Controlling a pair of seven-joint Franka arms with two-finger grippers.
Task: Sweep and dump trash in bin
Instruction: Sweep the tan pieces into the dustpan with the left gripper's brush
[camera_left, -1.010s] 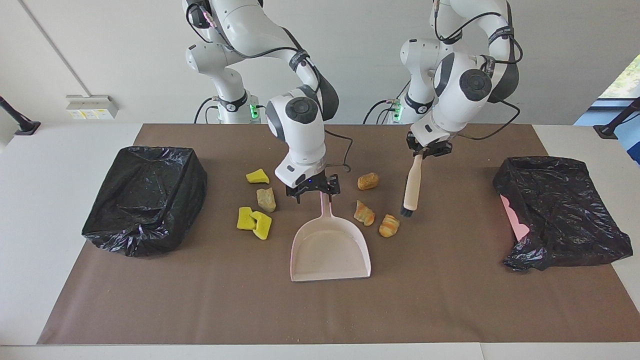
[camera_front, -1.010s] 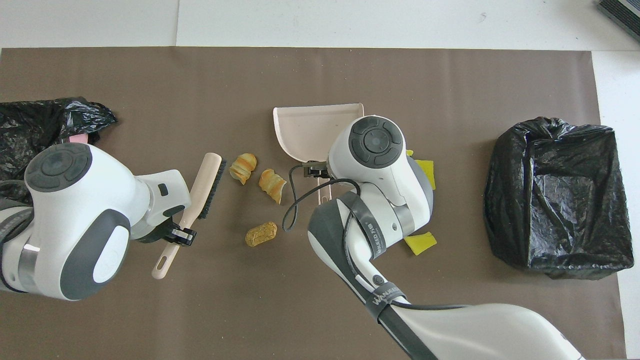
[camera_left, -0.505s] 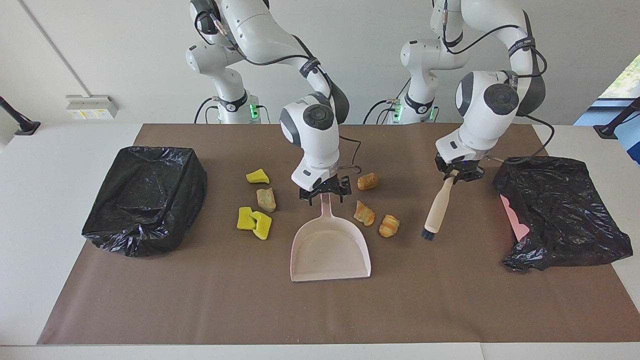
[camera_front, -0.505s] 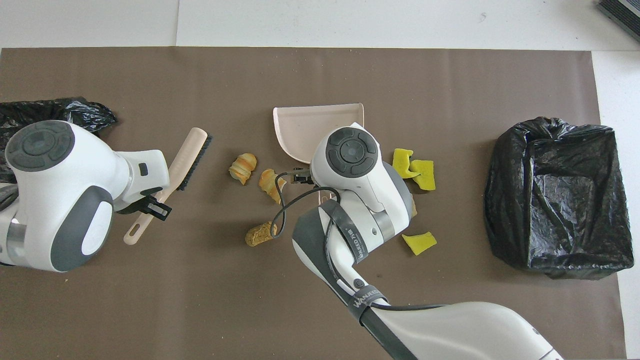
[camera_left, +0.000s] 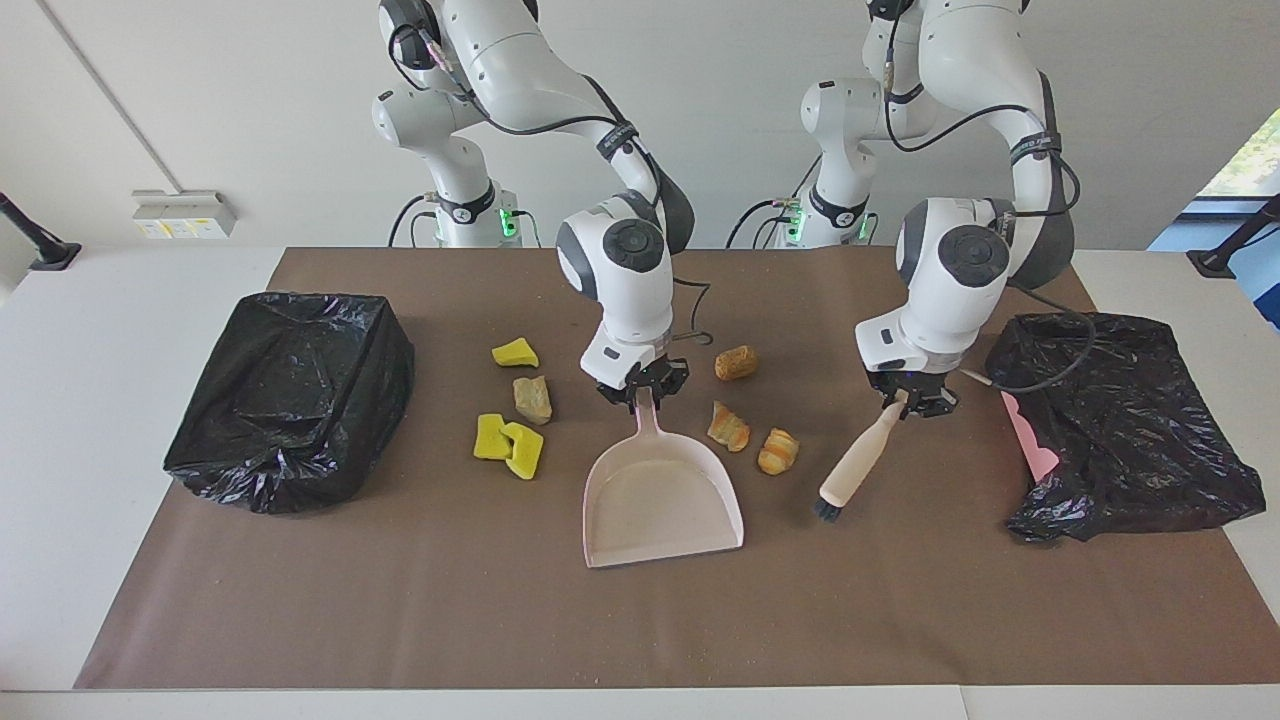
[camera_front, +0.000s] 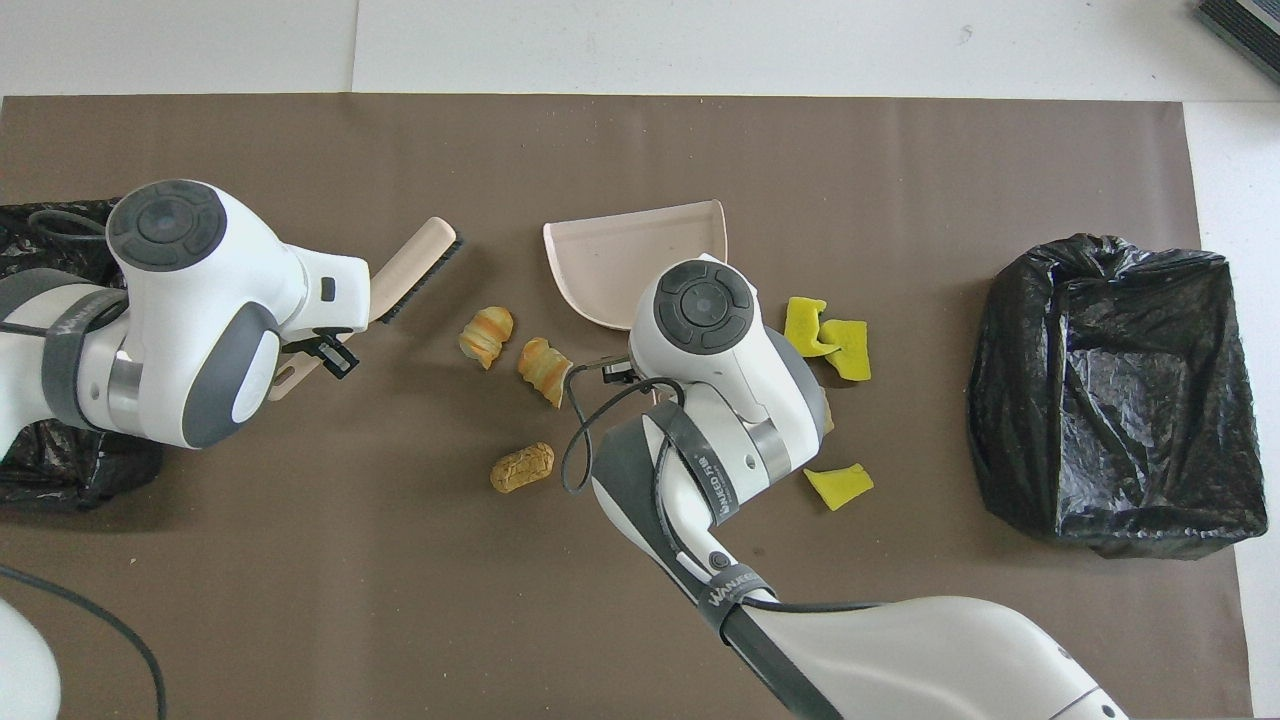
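Note:
The pale pink dustpan (camera_left: 662, 505) lies on the brown mat, its handle pointing toward the robots. My right gripper (camera_left: 640, 388) is closing on that handle. My left gripper (camera_left: 908, 402) is shut on the handle of the beige brush (camera_left: 858, 460), which slants down with its black bristles (camera_left: 827, 510) low over the mat. Trash is spread on both sides of the pan. Two orange lumps (camera_left: 728, 426) (camera_left: 778, 451) and a brown lump (camera_left: 736, 362) lie between pan and brush. Yellow sponge pieces (camera_left: 508, 443) (camera_left: 515, 352) and a tan lump (camera_left: 532, 399) lie toward the bin (camera_left: 290, 395).
The bin lined with a black bag (camera_front: 1110, 390) stands at the right arm's end of the mat. A second crumpled black bag (camera_left: 1120, 430) with something pink under it lies at the left arm's end, close to the left gripper. A cable loops from the right wrist.
The right gripper began closing on the dustpan handle and the pan turned slightly. The left arm carried the brush forward over the mat, then lowered it.

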